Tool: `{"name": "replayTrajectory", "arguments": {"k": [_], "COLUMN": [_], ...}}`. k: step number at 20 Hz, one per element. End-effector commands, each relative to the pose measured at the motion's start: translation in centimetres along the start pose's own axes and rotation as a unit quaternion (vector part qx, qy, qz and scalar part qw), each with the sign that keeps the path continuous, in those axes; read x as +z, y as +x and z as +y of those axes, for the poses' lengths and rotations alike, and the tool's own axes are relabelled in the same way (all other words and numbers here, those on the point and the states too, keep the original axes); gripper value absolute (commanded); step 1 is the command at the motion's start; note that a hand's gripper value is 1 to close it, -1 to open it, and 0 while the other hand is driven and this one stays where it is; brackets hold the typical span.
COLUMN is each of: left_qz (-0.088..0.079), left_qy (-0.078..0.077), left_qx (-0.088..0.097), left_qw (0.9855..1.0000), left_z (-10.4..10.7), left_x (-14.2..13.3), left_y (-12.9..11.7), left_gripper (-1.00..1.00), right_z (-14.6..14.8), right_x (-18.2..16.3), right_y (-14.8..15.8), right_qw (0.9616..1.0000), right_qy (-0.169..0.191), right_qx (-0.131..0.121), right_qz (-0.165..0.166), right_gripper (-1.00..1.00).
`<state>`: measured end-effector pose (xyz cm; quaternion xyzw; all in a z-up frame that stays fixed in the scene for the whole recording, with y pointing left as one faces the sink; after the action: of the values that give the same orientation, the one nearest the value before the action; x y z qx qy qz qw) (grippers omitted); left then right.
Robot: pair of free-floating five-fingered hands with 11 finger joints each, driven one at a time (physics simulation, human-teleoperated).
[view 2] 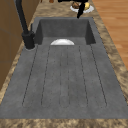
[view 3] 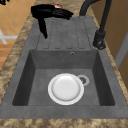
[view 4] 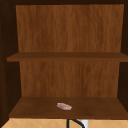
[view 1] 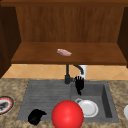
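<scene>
fingers, right hand [view 1: 79,83]: they're hanging out straight and relaxed, pointing toward the wall, not pinching anything. This hand is floating high toward the front of the sink basin [view 1: 106,100], well away from the black faucet [view 1: 67,75]. In the right side view I'm seeing a hand [view 3: 48,13] stretched flat above the drainboard with one finger dangling, and I'm guessing it's the left one.

fingers, left hand [view 1: 35,116]: they're looking stretched out straight, a black blob with nothing in it, though honestly it's hard to read from this angle. It's hovering at the front left corner of the drainboard [view 1: 45,97].

white plate [view 1: 87,108]: it's lying flat on the basin floor, right by the drain [view 3: 83,80], below the right hand, not touching it.

red ball [view 1: 67,115]: it's floating big and close to the front camera, between the left hand and the plate, covering part of the plate's left rim in the front view.

shelf [view 1: 37,56]: it's carrying a small pinkish thing [view 1: 64,52] near the middle, well above the faucet.

tabletop [view 1: 12,85]: speckled stone; it's holding a dark patterned plate [view 1: 4,105] at the far left, and a plate of food [view 2: 81,7] is showing at the far end in the left side view.
</scene>
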<state>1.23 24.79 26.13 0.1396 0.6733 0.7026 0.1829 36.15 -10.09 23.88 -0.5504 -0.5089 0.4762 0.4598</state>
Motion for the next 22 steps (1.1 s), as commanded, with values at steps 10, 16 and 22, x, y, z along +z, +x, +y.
{"name": "replayTrajectory", "arguments": {"k": [10, 16, 22], "left_qz": [0.000, 0.000, 0.000], "left_qy": [0.000, 0.000, 0.000], "left_qx": [0.000, 0.000, 0.000], "left_qw": [1.0000, 1.0000, 1.0000], "left_z": [0.0, 0.0, 0.0], "left_x": [0.0, 0.0, 0.0], "left_y": [0.0, 0.0, 0.0], "left_gripper": [0.00, 0.00, 0.00], "right_z": [5.0, 7.0, 9.7], "right_x": [-9.9, -14.6, -19.1], "right_y": [2.7, 3.1, 3.4], "right_qw": [0.9998, 0.9992, 0.9979], "right_qy": [0.014, 0.035, 0.061], "right_qx": [-0.011, -0.018, -0.020], "right_qz": [0.000, 0.000, 0.000], "right_gripper": [-1.00, -1.00, -1.00]}}
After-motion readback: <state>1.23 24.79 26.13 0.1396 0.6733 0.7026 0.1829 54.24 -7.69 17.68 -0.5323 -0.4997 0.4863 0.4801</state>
